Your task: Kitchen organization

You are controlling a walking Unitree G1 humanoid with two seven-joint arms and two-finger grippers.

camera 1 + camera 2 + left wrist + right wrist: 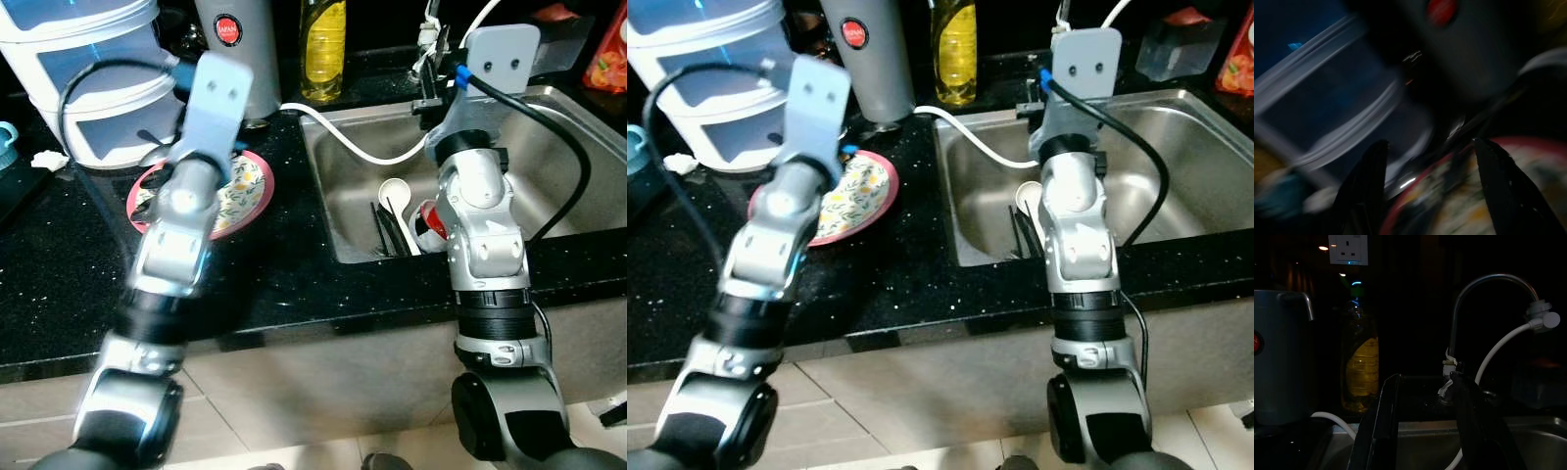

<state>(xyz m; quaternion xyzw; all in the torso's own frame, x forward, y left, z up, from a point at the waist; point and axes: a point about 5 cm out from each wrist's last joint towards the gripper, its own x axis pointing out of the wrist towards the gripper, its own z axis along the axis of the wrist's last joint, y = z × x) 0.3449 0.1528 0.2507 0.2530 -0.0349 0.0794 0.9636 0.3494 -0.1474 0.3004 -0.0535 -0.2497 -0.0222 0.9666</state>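
Black stone counter (284, 284) held a pink-rimmed flowered plate (247, 191) beside the steel sink (549, 211). Left gripper (1430, 191) hovered over the plate's edge, fingers spread and empty. Right gripper (1422, 426) hung above the sink facing the tap (1484, 298), fingers parted, holding nothing.

I see a floral plate (860, 191) with a pink rim on the speckled black counter (901, 274), a yellow bottle (323, 44), a white hose (353, 142).
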